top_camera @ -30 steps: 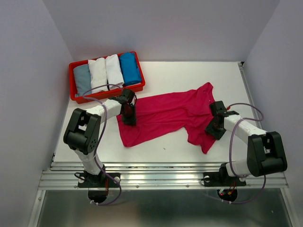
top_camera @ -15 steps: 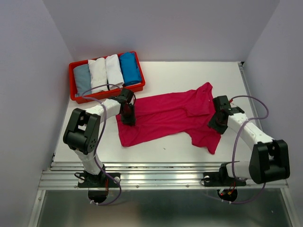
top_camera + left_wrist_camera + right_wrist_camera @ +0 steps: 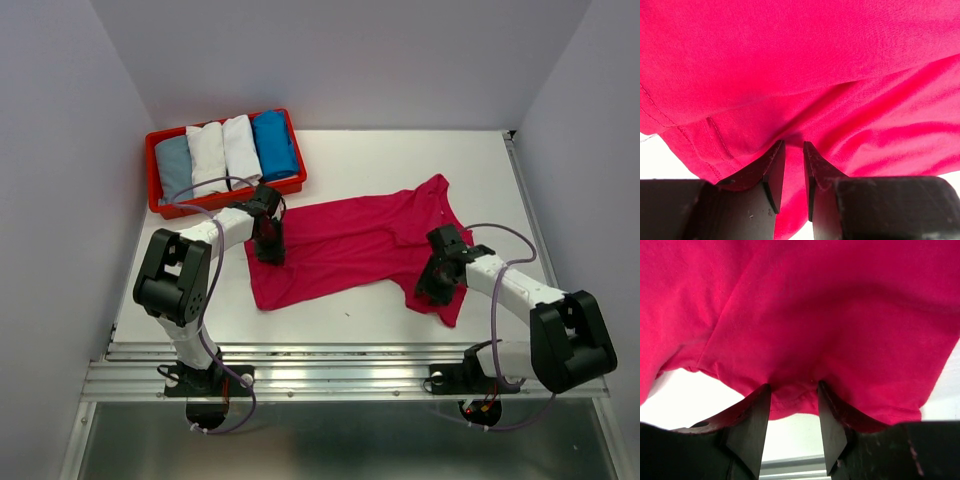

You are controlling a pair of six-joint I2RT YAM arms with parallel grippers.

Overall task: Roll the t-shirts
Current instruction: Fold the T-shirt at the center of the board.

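Observation:
The magenta-pink t-shirt (image 3: 350, 240) lies spread and wrinkled across the middle of the white table. My left gripper (image 3: 270, 248) is at its left part, tips down in the cloth. In the left wrist view the jaws (image 3: 794, 145) stand nearly together with a fold of the pink cloth (image 3: 805, 75) between them. My right gripper (image 3: 432, 285) is over the shirt's near right corner. In the right wrist view it (image 3: 794, 386) is open, with the shirt's hem (image 3: 790, 402) between the tips and the fingertips (image 3: 757, 405) touching the cloth.
A red plastic tray (image 3: 152, 172) at the back left holds rolled shirts: grey-blue (image 3: 175, 165), two white (image 3: 208, 155) and bright blue (image 3: 273, 143). White table surface (image 3: 400, 160) lies behind the shirt. Grey walls close in both sides, and a metal rail (image 3: 340, 375) runs along the near edge.
My right gripper swung out to the right, then came back left and nearer, onto the shirt's near right corner; the corner cloth shifted slightly. The left gripper stayed in place.

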